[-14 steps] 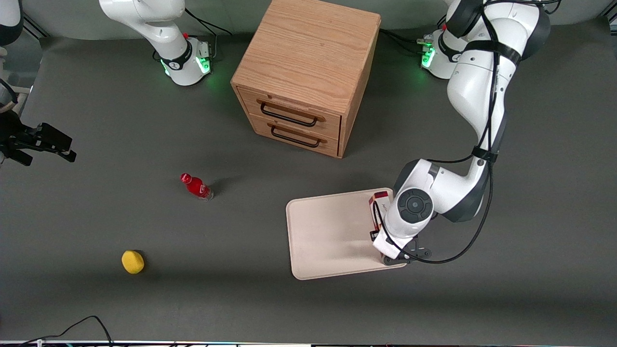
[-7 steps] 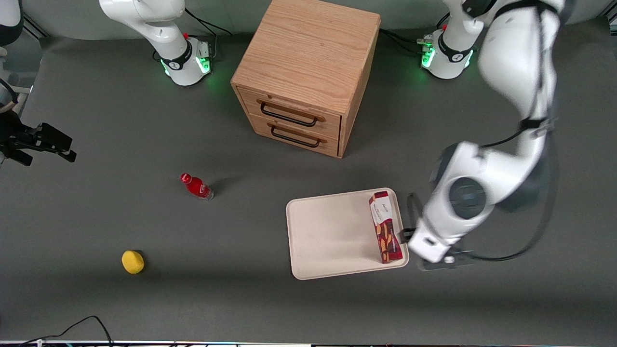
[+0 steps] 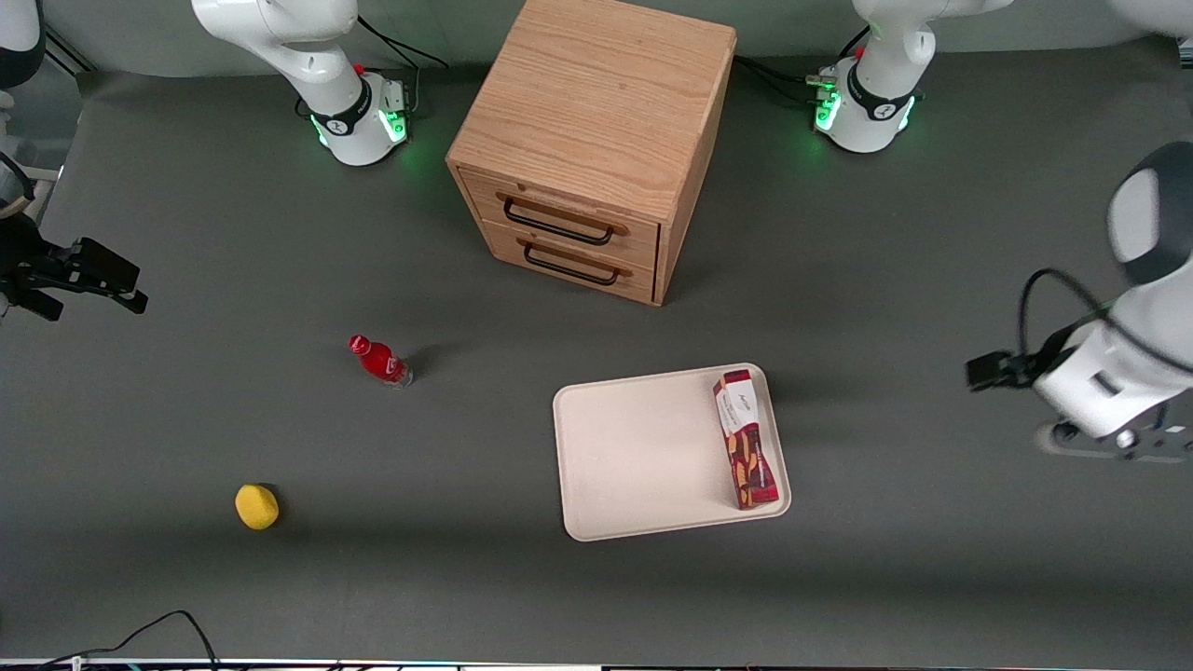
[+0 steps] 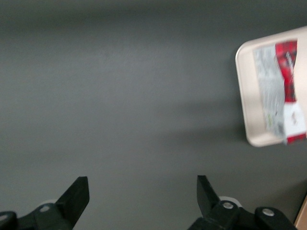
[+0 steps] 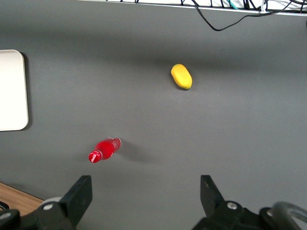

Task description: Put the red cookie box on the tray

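The red cookie box (image 3: 746, 452) lies flat on the tray (image 3: 634, 447), along the tray's rim toward the working arm's end. Nothing touches it. In the left wrist view the box (image 4: 288, 96) and a corner of the tray (image 4: 247, 110) show well away from the fingers. My left gripper (image 3: 1104, 436) hangs over bare table far toward the working arm's end, clear of the tray. The gripper (image 4: 141, 184) is open, with only grey tabletop between its fingers.
A wooden two-drawer cabinet (image 3: 587, 140) stands farther from the front camera than the tray. A small red bottle (image 3: 379, 361) and a yellow lump (image 3: 256, 506) lie toward the parked arm's end of the table.
The left arm has drawn away from the tray toward its own end of the table. The red cookie box, half hidden under the wrist a second ago, now lies uncovered on the tray.
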Controlling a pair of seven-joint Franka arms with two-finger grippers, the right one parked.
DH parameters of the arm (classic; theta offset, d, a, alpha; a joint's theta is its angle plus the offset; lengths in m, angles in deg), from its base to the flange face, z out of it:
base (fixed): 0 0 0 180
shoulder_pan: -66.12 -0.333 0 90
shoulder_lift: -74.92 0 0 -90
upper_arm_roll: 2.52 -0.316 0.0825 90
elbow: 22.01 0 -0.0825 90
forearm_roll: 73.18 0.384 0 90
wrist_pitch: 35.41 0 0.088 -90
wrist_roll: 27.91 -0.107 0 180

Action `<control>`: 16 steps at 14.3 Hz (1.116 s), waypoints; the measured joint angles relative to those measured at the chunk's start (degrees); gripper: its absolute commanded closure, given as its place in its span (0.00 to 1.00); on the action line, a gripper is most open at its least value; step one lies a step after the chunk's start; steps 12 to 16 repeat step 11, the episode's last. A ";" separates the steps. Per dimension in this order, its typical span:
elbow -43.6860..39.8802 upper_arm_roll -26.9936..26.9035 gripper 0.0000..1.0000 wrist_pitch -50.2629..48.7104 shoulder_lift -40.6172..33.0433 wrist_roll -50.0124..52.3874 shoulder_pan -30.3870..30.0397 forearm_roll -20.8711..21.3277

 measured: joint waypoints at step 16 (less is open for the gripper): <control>21.26 -3.82 0.00 -2.54 -25.99 -10.88 -1.22 -4.72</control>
